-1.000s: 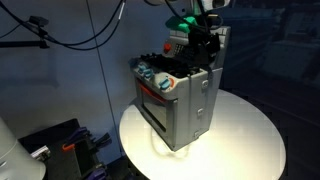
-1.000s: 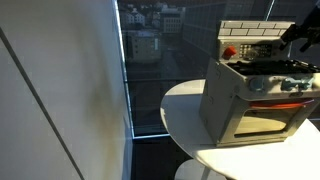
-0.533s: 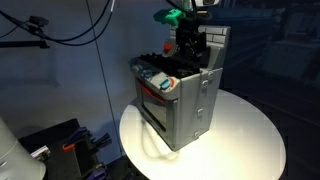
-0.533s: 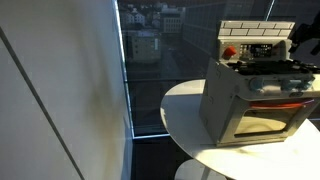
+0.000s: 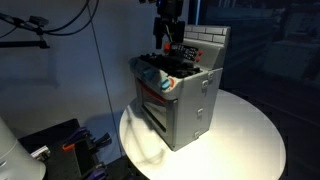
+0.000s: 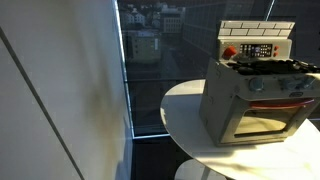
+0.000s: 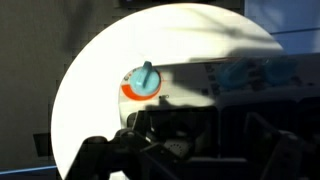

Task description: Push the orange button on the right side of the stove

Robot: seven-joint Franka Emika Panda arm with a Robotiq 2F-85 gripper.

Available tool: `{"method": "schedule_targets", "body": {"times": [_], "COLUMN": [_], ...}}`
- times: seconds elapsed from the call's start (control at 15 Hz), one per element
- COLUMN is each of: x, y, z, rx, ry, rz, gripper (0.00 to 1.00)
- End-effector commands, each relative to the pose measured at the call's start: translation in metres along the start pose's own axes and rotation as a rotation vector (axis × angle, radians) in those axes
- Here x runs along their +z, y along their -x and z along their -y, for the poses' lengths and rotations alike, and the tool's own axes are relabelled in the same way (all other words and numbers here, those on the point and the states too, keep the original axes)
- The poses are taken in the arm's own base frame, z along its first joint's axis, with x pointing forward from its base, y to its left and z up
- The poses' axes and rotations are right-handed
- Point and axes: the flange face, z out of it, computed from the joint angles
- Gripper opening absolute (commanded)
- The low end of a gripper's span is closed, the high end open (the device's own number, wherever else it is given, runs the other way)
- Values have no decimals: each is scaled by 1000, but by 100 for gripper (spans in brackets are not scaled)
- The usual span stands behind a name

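Note:
The silver-grey toy stove (image 5: 180, 95) stands on a round white table (image 5: 250, 140), with its brick-pattern back panel (image 6: 255, 35) and red-striped oven door (image 6: 270, 100) in sight. A small red-orange button (image 6: 229, 52) sits on the back panel. My gripper (image 5: 167, 40) hangs over the back of the stove top, dark against the background. It is out of the other exterior view. In the wrist view a teal knob on an orange ring (image 7: 143, 82) lies just ahead of my dark gripper (image 7: 190, 150). Its jaws are in shadow and their state is unclear.
The stove takes up the middle of the table; the table rim (image 6: 180, 130) curves round it. A window with a dim city view (image 6: 150, 45) is behind. Cables (image 5: 60, 30) hang at the back, and dark equipment (image 5: 60, 145) sits low beside the table.
My gripper has moved up and sideways across the stove's back panel, and has left the other exterior view. The stove has not moved.

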Motion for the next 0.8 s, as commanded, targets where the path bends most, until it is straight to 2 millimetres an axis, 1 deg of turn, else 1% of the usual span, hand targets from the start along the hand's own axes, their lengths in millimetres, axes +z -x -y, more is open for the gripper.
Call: {"method": "schedule_targets", "body": {"times": [0.0,0.13,0.33,0.6,0.73], "x": [-16,-22,-31,-38,-40], "y": [32,44,58,69,70], "z": [7,12,20,28,30], "rx": [-35,-43,-57,-75,-79], "ry": [8,8,8,11,12], "rz": [72,100,94,56,46], "gripper": [100,100,100,100,100]}}
